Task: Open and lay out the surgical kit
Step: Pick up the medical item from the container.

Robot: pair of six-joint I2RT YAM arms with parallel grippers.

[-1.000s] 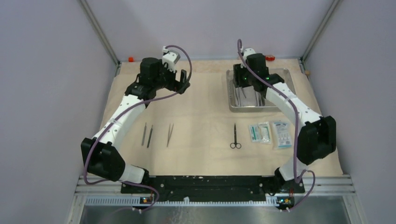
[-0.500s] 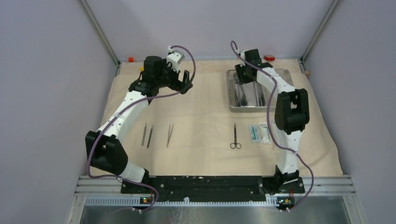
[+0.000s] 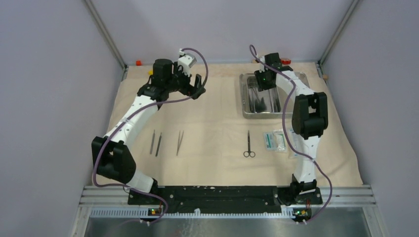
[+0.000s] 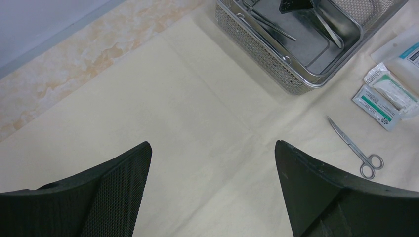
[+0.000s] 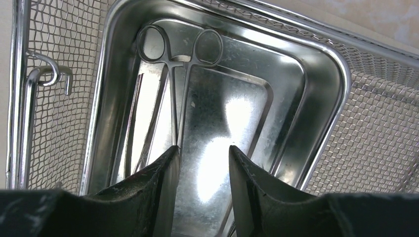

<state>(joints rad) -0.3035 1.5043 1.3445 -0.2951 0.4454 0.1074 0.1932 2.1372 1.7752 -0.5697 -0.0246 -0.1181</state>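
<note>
Hanging low over the tray (image 5: 341, 74), the right gripper (image 5: 201, 187) points down into it with its jaws partway apart; bare steel floor shows in the gap and nothing is clamped between them. The finger (image 5: 160, 182) on the left of the wrist view sits right at the shaft of the forceps (image 5: 178, 74), which lie flat on the tray floor with their ring handles away from the gripper; whether finger and shaft touch I cannot tell. A second slim tool (image 5: 134, 123) lies beside the forceps, nearer the tray wall. The tray rests inside a mesh basket (image 5: 380, 133), and both stand at the far right of the cloth (image 3: 212, 118), which lies spread flat over the table. The left gripper (image 4: 212, 192) hangs above bare cloth, well apart from the tray and to its left, jaws as wide as they go and holding nothing. Nearer the arm bases, things lie in a loose row on the cloth: the scissors (image 3: 249, 145), blades shut and handles toward the near edge, sit in front of the tray; the packets (image 3: 274, 140) lie just right of them, partly hidden by the right arm; the tweezers (image 3: 180, 142) and two slim tools (image 3: 158, 144) lie well to the left. A red block (image 3: 285, 61) sits at the far edge behind the tray.
</note>
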